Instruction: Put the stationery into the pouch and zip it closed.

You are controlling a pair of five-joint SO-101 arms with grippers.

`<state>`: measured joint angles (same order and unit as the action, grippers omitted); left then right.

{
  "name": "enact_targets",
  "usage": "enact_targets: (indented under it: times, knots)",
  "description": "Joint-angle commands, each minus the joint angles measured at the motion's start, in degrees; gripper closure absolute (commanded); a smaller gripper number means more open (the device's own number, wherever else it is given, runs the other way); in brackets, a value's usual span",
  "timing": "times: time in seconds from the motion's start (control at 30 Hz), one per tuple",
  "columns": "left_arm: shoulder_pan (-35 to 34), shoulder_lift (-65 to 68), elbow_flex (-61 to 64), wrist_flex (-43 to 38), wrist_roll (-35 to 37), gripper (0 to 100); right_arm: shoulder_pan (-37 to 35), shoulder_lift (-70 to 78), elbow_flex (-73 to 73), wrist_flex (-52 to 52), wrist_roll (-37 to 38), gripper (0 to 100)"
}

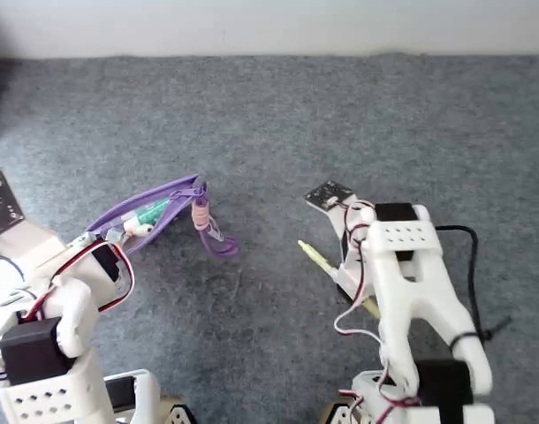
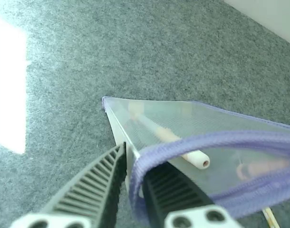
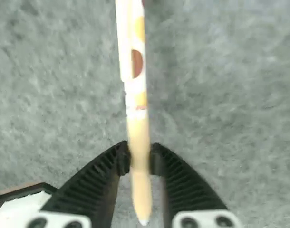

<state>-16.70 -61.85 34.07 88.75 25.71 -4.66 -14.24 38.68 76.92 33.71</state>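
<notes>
The left end effector (image 2: 128, 153) was clamped on the rim of the purple pouch (image 2: 197, 118), seemingly propping its mouth open. The right end effector (image 3: 139, 159) pinched a pale pen (image 3: 135, 90), well apart, likely bound for it. Grey felt covered the bench (image 1: 340, 115); a white wall (image 1: 269, 26) stood behind.

From the right end effector (image 3: 139, 159), closed on a pen (image 1: 315, 256), bare surface (image 1: 278, 132) runs open toward the pouch (image 1: 141, 212). The pouch's strap (image 1: 218, 240) lies in that path, and the left end effector (image 2: 133, 164) grips the pouch's far end.
</notes>
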Motion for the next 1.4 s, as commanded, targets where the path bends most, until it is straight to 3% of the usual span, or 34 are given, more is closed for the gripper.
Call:
enact_targets:
  times: [0.0,0.37,0.57,0.8,0.97,1.07,1.37]
  knots:
    - [0.09,0.18,-0.04,-1.32,0.62,99,0.57,-5.23,-0.18,-0.40,0.88,76.5]
    - [0.09,0.18,-0.04,-1.32,0.62,99,-11.82,-3.03,-0.26,-13.85,-7.65,72.8]
    - [-0.09,0.18,-0.04,-1.32,0.62,99,-12.97,8.04,-1.93,-21.58,-9.93,72.8]
    - [-0.18,0.18,-0.04,-1.23,0.62,99,-12.62,22.99,-12.13,-21.41,-14.51,74.6]
    - [-0.26,0.18,-0.04,-1.05,0.62,99,-12.97,26.95,-14.59,-21.41,-14.15,99.1]
    - [-0.26,0.18,-0.04,-0.97,0.62,99,-12.79,25.10,-14.59,-19.38,-14.15,95.2]
    - [-0.18,0.18,-0.04,-1.05,0.62,99,-12.62,9.10,-14.59,-6.81,-14.42,99.1]
